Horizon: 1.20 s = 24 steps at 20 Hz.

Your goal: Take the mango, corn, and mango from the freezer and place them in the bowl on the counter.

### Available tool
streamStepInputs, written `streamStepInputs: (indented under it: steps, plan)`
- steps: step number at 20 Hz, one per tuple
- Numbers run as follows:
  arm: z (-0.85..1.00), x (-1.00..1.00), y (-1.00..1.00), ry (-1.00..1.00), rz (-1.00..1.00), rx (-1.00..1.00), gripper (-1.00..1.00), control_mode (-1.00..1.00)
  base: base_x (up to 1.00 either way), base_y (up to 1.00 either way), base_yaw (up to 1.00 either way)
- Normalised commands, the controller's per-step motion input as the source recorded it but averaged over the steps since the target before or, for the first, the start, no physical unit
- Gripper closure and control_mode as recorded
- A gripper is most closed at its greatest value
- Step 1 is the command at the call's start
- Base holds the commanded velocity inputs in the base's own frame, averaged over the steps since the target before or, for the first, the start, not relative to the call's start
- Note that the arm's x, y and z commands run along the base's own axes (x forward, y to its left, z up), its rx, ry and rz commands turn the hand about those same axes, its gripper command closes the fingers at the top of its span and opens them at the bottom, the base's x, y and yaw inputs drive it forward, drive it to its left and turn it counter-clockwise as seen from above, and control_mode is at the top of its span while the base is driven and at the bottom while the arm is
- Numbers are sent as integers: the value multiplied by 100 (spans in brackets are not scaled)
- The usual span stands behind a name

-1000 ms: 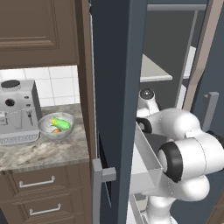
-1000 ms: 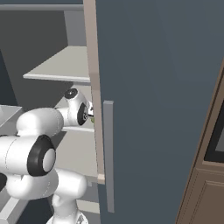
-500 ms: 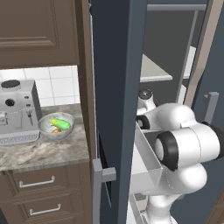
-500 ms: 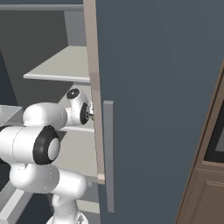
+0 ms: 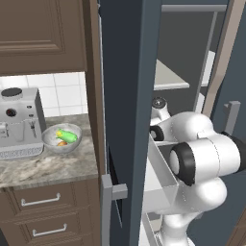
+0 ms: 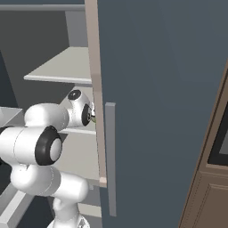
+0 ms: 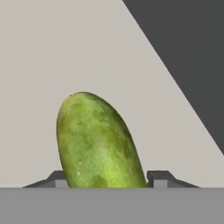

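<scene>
Grasping step: gripper [image 7: 107, 179] jaws sit narrow against both sides of mango [image 7: 98, 142] on freezer [image 5: 129, 96] shelf; next, lift out toward bowl [image 5: 61, 140] at 9 o'clock.

My arm [image 5: 202, 163] was glossy white, built of fat rounded segments, with black disc caps on the joints. A smaller white wrist link [image 6: 80, 109] carried a dark round cap too. In the hand view, the two fingertips [image 7: 159, 178] were small, dark grey and blocky, with sloped outer edges.
</scene>
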Motion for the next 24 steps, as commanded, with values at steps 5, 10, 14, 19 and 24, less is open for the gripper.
streamStepInputs:
  steps: [5, 10, 14, 19, 24]
  plan:
    - [-4, 0, 0, 0, 0, 0, 100, -100, 0, 0, 0]
    - [-4, -19, -4, 0, 0, 0, 100, -100, 0, 0, 0]
    - [0, -49, 0, 0, 2, 0, 100, -100, 0, 0, 0]
    - [7, -66, 0, 0, 4, 1, 100, -100, 0, 0, 0]
    - [30, -50, 0, 0, 8, 6, 100, -100, 0, 0, 0]
